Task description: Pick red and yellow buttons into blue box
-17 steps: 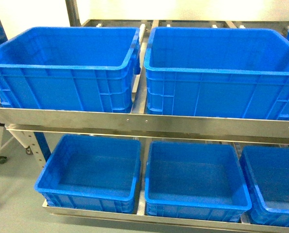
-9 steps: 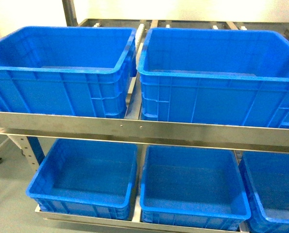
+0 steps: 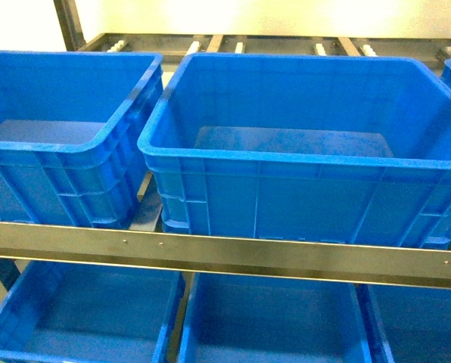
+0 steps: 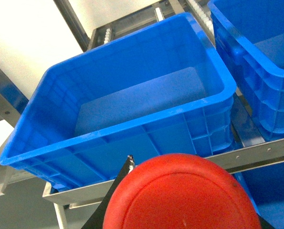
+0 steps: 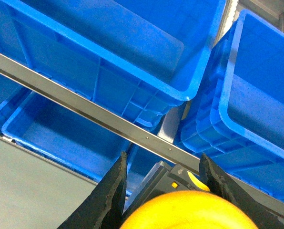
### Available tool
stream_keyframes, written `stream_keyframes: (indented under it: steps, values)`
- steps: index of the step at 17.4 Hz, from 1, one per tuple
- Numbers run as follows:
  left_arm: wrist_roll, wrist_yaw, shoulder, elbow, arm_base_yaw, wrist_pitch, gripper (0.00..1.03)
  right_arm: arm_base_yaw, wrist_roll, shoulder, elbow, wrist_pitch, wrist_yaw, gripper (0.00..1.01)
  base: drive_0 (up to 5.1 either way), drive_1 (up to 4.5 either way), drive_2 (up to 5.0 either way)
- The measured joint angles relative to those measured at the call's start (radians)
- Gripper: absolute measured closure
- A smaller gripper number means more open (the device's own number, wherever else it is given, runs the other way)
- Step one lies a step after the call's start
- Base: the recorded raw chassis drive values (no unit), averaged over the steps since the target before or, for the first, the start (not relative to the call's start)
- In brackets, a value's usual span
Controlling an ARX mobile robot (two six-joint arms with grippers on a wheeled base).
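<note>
Closer now, the blue box [image 3: 301, 181] lies ahead; each end effector is clamped: left [image 4: 180, 224] on red button [image 4: 182, 195], right [image 5: 166, 191] on yellow button [image 5: 189, 212].

A warehouse or factory parts-storage area is indicated. A two-tier rack of bare steel, its front marked by a riveted horizontal steel rail [image 3: 225, 257], is seen against a plain pale wall. Above the rail, large deep blue plastic crates [image 3: 286, 151] with ribbed walls are stood side by side. Behind them, white roller tracks [image 3: 320, 49] of a flow rack are visible. Below the rail, lower blue plastic bins [image 3: 271, 318] are lined up. Grey smooth flooring [image 5: 32, 191] is seen beneath the rack.
</note>
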Motion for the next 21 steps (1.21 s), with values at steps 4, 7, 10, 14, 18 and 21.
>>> stream_keyframes:
  steps: [4,7,10,14,18,21]
  values:
    - [0.000,-0.008,-0.001,0.000,0.005,0.000,0.78,0.001,0.000,0.000,0.000,-0.001,-0.007,0.62,2.5,2.24,-5.1]
    - [0.000,-0.005,-0.001,0.000,0.002,0.000,0.78,-0.001,0.000,-0.001,0.000,-0.001,-0.004,0.62,2.5,2.24,-5.1]
    - [0.000,0.000,-0.003,0.000,-0.001,0.000,0.78,-0.001,0.000,0.000,0.000,-0.004,-0.003,0.62,1.7,1.49,-3.4]
    - [0.000,-0.002,-0.003,0.000,0.002,0.001,0.78,-0.001,0.000,0.000,0.000,-0.004,-0.003,0.62,0.0,0.00,0.0]
    - [0.000,-0.002,-0.003,0.000,0.002,0.001,0.78,-0.001,0.000,0.000,0.000,-0.004,-0.003,0.62,0.0,0.00,0.0]
    - [0.000,-0.002,-0.003,0.000,0.002,0.001,0.78,-0.001,0.000,0.000,0.000,-0.004,-0.003,0.62,0.1,4.09,-3.9]
